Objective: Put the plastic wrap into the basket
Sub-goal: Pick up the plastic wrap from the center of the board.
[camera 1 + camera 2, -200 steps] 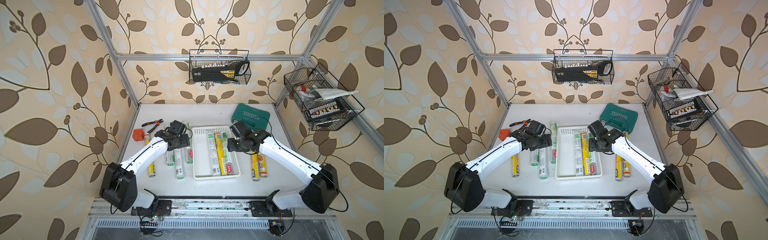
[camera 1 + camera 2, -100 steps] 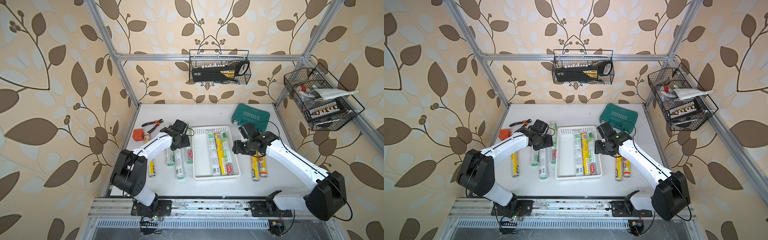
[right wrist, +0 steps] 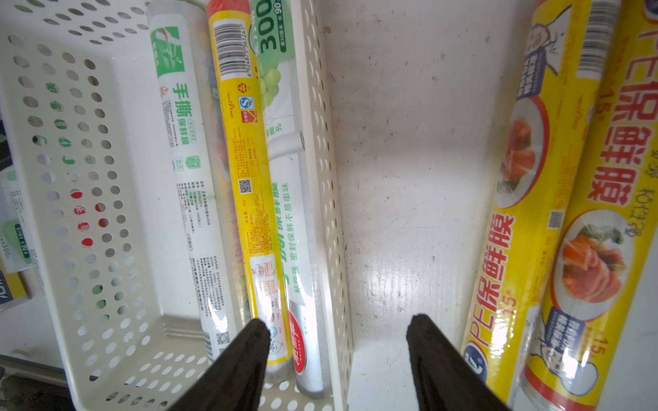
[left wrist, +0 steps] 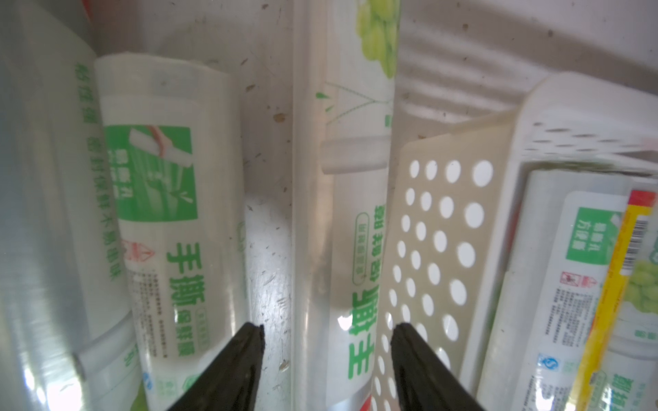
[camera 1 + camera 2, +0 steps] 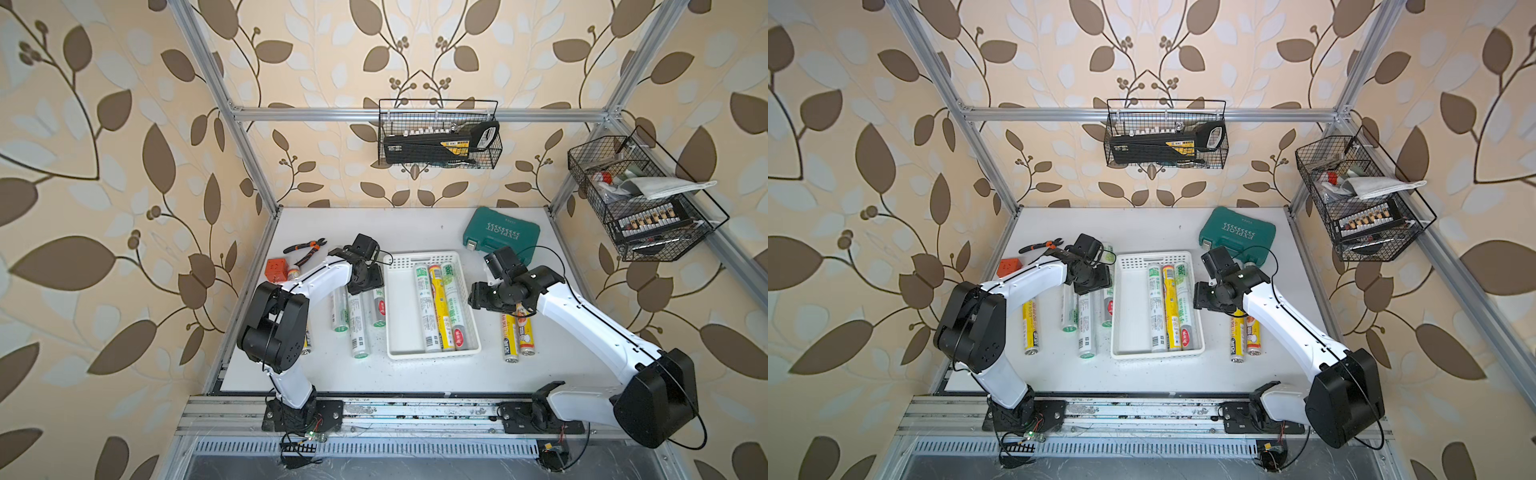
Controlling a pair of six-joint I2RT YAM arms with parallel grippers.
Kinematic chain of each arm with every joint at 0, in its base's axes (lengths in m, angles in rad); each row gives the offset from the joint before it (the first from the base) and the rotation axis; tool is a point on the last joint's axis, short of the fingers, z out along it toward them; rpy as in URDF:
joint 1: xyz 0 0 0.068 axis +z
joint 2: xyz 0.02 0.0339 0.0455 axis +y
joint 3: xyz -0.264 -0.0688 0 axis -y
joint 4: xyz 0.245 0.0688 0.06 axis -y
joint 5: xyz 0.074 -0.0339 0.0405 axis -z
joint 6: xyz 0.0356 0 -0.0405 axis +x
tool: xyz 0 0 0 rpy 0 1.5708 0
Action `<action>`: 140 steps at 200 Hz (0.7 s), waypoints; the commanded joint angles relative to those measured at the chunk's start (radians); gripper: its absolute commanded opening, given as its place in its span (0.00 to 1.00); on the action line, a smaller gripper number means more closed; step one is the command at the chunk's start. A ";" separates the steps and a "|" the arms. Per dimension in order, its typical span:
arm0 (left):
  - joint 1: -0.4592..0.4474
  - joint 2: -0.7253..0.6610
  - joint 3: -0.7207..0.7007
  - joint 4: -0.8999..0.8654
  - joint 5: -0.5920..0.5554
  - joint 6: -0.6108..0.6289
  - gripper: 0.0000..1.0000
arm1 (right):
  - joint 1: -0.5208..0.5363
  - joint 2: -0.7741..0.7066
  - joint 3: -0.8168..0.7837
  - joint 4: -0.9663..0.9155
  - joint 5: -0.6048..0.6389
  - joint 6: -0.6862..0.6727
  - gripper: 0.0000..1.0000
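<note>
The white perforated basket (image 5: 400, 320) (image 5: 1130, 320) sits mid-table and holds three rolls of plastic wrap (image 5: 439, 307) (image 3: 249, 170), one of them yellow. Three white-green rolls (image 5: 356, 322) lie left of it. My left gripper (image 5: 368, 279) (image 4: 327, 327) is open and low over them. Its jaws straddle the roll (image 4: 352, 249) that lies against the basket's outer wall (image 4: 434, 249), with a gap showing on one side. My right gripper (image 5: 478, 297) (image 3: 338, 320) is open and empty above the basket's right wall (image 3: 325, 178). Two yellow rolls (image 5: 517, 332) (image 3: 555, 213) lie to its right.
Another yellow roll (image 5: 1030, 328) lies by the left arm. Pliers (image 5: 305, 249) and an orange block (image 5: 276, 270) sit at the back left, and a green tool case (image 5: 500, 235) at the back right. Black wire baskets (image 5: 438, 133) (image 5: 640, 199) hang on the frame.
My left gripper has moved down and toward the basket, and its jaws have narrowed around the roll beside the basket wall. The right arm swung outward a little; its jaws kept their width.
</note>
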 commanded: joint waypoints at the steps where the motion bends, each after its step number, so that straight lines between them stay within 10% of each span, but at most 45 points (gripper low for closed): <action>1: 0.016 0.018 0.038 0.009 0.027 0.016 0.62 | -0.013 -0.013 -0.029 0.011 -0.028 -0.013 0.65; 140: 0.021 0.201 0.173 0.002 0.050 0.048 0.60 | -0.017 -0.029 -0.091 0.060 -0.120 0.021 0.65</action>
